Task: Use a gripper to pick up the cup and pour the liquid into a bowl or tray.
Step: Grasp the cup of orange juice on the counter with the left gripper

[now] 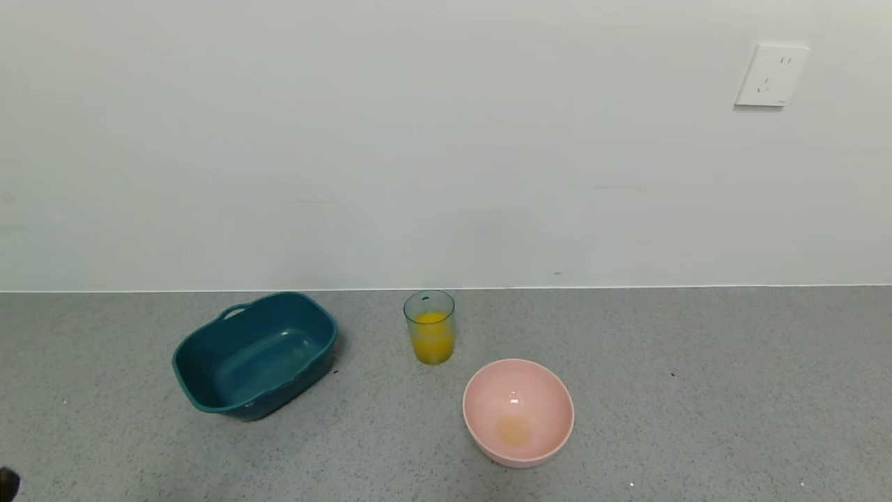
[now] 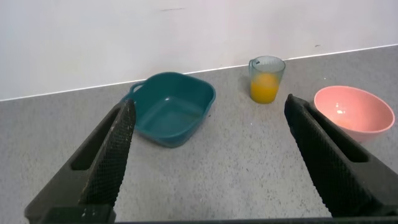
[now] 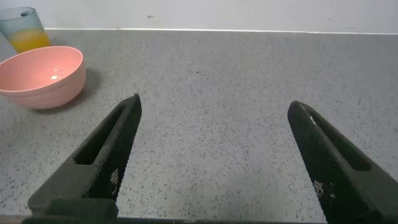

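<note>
Cup and orange-yellow liquid are what we start from: the ribbed tumbler stands upright on the grey speckled counter, near the white wall, about half full.

Going left to right in our head view, we first meet our left gripper, low at the near left edge, where only a dark sliver of it shows. Its wrist view shows both black jaws spread wide with nothing between them, well short of every vessel.

Next comes the dark teal tub, sitting at an angle on the counter with its rim handle toward the wall. It looks dry inside.

The cup stands right of the tub, apart from it, and a little closer to the wall.

Just right of the cup and nearer to us sits the round pink bowl, close to the cup but not touching it, with a faint yellowish stain at its bottom.

Our right gripper is out of the head view; its wrist view shows it hovering over bare counter to the right of the pink bowl, jaws wide apart and holding nothing.

High on the wall at the far right we see a white socket.
</note>
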